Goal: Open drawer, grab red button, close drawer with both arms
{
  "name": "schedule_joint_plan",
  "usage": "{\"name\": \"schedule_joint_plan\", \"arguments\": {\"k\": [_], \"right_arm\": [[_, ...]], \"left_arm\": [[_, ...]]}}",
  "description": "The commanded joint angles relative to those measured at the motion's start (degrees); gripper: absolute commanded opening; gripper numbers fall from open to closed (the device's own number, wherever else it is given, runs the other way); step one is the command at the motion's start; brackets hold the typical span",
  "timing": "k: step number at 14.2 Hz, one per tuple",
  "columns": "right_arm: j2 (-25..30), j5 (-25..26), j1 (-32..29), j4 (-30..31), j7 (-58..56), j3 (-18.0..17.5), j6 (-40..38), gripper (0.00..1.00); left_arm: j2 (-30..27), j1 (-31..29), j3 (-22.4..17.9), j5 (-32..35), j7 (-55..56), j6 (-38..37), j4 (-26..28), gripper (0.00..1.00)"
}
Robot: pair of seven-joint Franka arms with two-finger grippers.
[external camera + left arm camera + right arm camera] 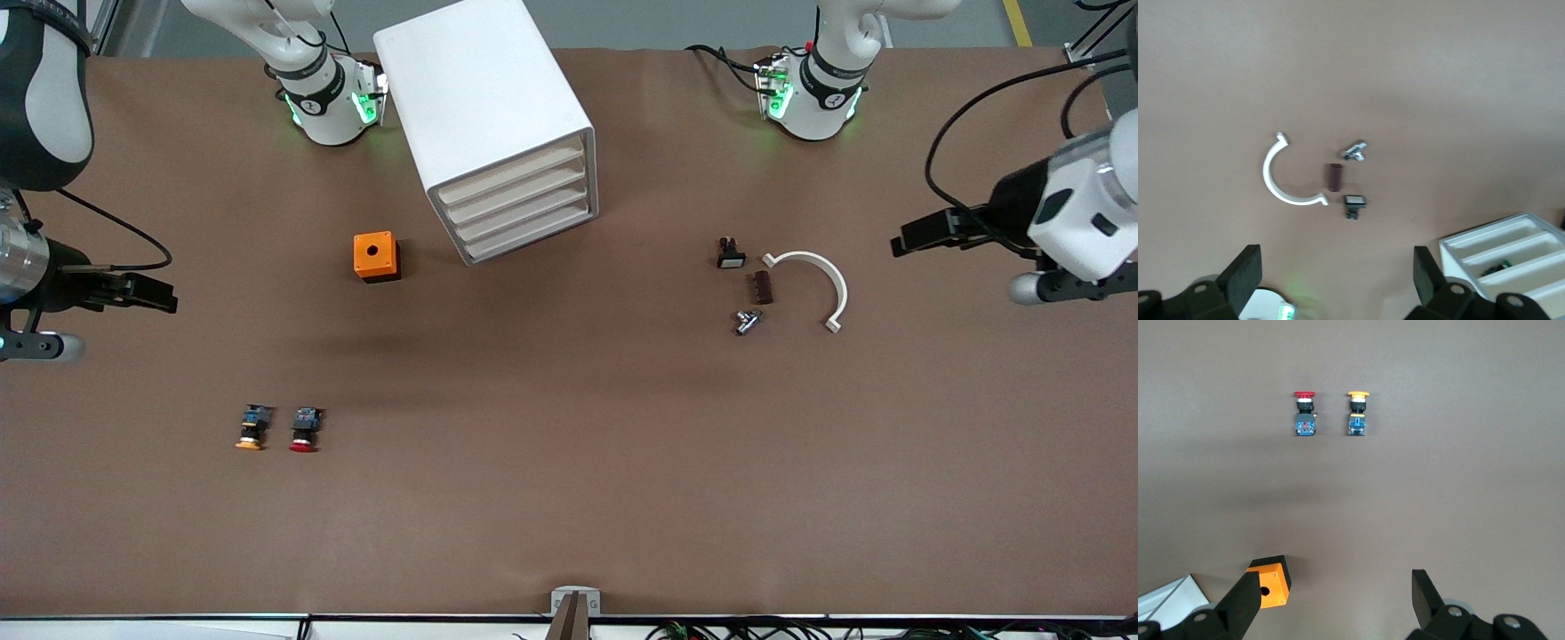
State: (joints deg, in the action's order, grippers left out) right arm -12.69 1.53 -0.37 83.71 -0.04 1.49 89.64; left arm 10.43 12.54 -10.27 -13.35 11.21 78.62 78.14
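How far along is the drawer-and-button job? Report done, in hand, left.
Done: nothing. All four drawers of the cabinet look shut. The red button lies on the table beside the orange-capped button, untouched.
In hand: nothing. The left gripper and right gripper hang open and empty at the table's ends.
Left: open a drawer, grab the red button, close the drawer.

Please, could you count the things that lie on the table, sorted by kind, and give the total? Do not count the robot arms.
Push buttons: 3 (red-capped button, orange-capped button, black button with a white face)
Drawer cabinets: 1 (white cabinet)
Orange boxes: 1 (orange box)
White curved clips: 1 (white clip)
Small dark brown blocks: 1 (brown block)
Small metal parts: 1 (metal part)
Total: 8
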Motion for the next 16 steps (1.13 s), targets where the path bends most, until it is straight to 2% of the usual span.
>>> {"name": "schedule_joint_plan", "arguments": {"k": [1, 3, 5, 7, 8, 9, 11, 14, 16], "right_arm": [[-0.06, 0.93, -0.86, -1.26, 0.3, -0.7, -0.43, 1.0], [0.21, 0.93, -0.86, -1.26, 0.3, -0.61, -1.22, 1.0], [0.65, 0.23, -0.94, -1.79, 0.65, -0.52, -3.94, 1.0], [0.73, 0.05, -1.03, -1.7, 0.57, -0.7, -4.91, 1.0], [1.26, -0.03, -1.03, -1.53, 0.65, -0.7, -5.18, 1.0], [2.39, -0.21, -1.47, -1.09, 0.65, -0.7, -5.27, 1.0], [4.85, -0.39, -1.65, -0.39, 0.83, -0.87, -5.36, 1.0], [8.55, -4.42, -2.35, 2.16, 0.74, -0.7, -5.18, 1.0], [11.0, -4.52, -2.7, 5.75, 0.66, -0.7, -4.14, 1.0]], "left_arm": [[-2.42, -3.03, 0.86, 3.24, -6.35, 0.31, 3.94, 1.0], [-3.65, -4.45, 0.95, 3.51, -8.83, 2.14, 7.36, 1.0], [-6.55, -4.54, 1.3, 5.0, -9.1, 8.27, 14.11, 1.0], [-10.06, -6.46, 4.1, 5.7, -9.1, 15.05, 21.32, 1.0], [-11.38, -9.0, 7.51, 5.79, -9.1, 18.12, 24.14, 1.0], [-12.09, -9.72, 8.85, 6.32, -9.1, 20.07, 25.82, 1.0], [-12.27, -9.81, 9.65, 7.03, -8.58, 22.44, 26.36, 1.0], [-12.71, -10.69, 11.23, 7.2, -7.87, 23.6, 26.28, 1.0], [-13.94, -10.69, 11.76, 8.86, -7.78, 23.6, 26.28, 1.0]]}}
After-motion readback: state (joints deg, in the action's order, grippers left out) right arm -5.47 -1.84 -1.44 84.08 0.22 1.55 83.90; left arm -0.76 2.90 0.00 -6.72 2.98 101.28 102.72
